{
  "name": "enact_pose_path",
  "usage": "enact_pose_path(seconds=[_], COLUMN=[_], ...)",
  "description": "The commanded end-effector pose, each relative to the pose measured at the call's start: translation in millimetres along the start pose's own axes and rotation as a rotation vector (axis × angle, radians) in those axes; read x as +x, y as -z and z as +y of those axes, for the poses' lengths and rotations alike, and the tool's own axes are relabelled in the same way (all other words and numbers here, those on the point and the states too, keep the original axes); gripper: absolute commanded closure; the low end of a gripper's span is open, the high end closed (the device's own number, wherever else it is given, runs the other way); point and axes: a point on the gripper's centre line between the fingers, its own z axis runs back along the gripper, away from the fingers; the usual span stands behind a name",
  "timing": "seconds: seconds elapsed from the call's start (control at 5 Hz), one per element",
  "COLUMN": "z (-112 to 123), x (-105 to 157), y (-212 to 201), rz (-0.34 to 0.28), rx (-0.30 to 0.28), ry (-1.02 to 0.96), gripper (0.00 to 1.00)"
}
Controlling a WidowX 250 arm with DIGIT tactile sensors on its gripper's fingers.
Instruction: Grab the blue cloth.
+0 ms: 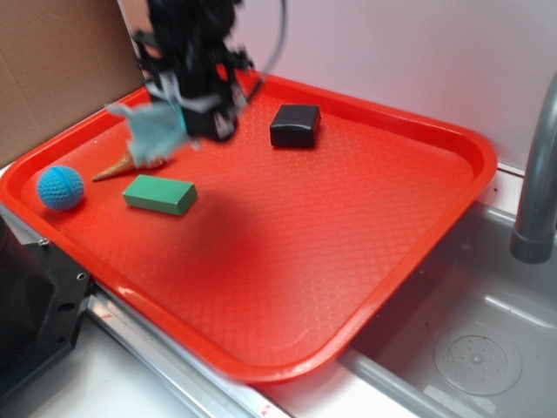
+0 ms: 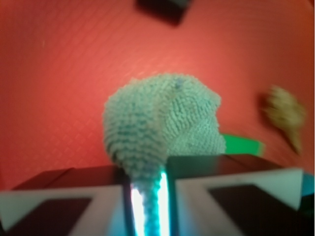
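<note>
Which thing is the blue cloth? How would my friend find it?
Look at the big red tray by the sink, then at its far left corner where the black gripper hangs. The blue cloth is the pale, fuzzy rag pinched in it, above the tray, unlike the round blue ball and hard green block lying below.

The gripper [image 1: 178, 117] holds the blue cloth [image 1: 155, 129] above the red tray [image 1: 348, 261].

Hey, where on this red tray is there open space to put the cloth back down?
The widest bare stretch of the red tray is its near and right part, between the green block, the black box and the rim by the sink. The far left is crowded: blue ball, cone, block, and the gripper holding the blue cloth.
</note>
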Motion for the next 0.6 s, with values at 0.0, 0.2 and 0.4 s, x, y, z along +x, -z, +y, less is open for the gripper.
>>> enact_pose_path(seconds=[0.0, 0.2, 0.4], z=[31.7, 37.9, 38.9], x=[-18.1, -23.9, -24.8], y=[-63.2, -62.3, -58.9], rz=[-0.111, -0.113, -0.089], rx=[-0.04, -0.076, -0.053], ry=[-0.142, -0.15, -0.137], gripper=[1.0, 1.0, 1.0])
